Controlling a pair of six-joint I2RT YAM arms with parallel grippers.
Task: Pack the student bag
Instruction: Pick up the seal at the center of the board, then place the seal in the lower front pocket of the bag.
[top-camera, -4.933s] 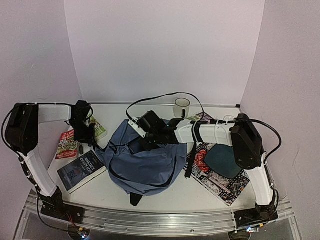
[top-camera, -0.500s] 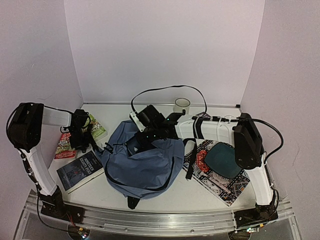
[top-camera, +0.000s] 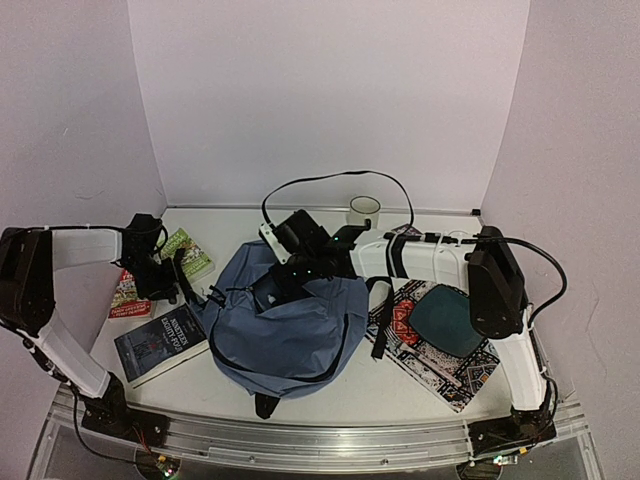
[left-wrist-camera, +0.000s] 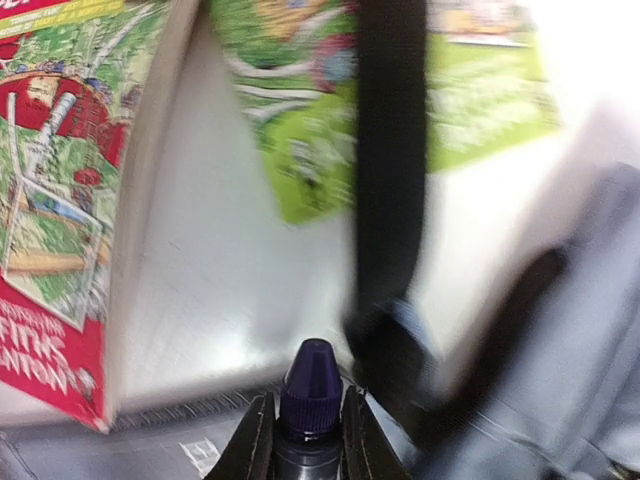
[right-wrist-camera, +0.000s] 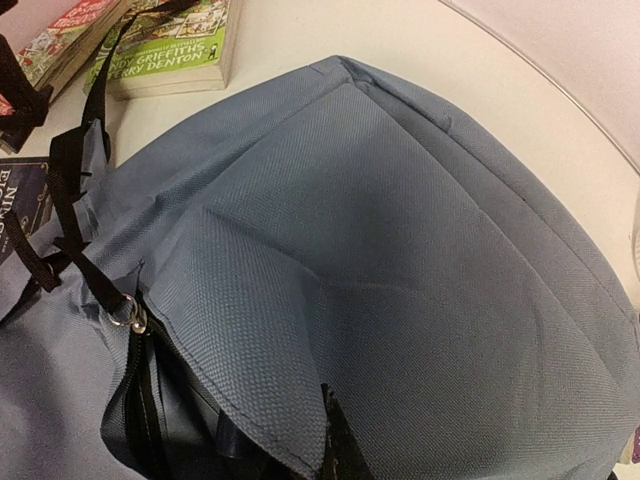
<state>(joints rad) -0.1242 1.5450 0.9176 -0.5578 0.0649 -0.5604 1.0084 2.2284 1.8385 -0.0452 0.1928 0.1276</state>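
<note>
**Left gripper** (left-wrist-camera: 306, 402) – fingers closed in against the sides of a small purple-capped object (left-wrist-camera: 308, 385), which is held upright between them. It is poised above the table (top-camera: 330, 400), just beside a black strap (left-wrist-camera: 390, 150) of the bag. What the object is cannot be told.

**Right gripper** (top-camera: 288, 272) – jaws pressed together on a raised fold of blue fabric at the bag's open zipper edge; the fold is seen lifted in the right wrist view.

**Student bag** (top-camera: 285, 335) – slate-blue and slumped, laid at the middle of the table between the books on the left and the patterned mat (top-camera: 440, 375) on the right. Its main zipper is parted, with dark lining shown.

**Books** – a red-covered book (top-camera: 128, 295) and a green-covered book (top-camera: 190, 255) are placed side by side near the left gripper; a dark-covered book (top-camera: 160, 345) is laid nearer the front edge, against the bag's left side.

**Other items** – a dark teal rounded piece (top-camera: 445, 320) is set on the mat; a white cup (top-camera: 364, 211) is stood by the back wall.
</note>
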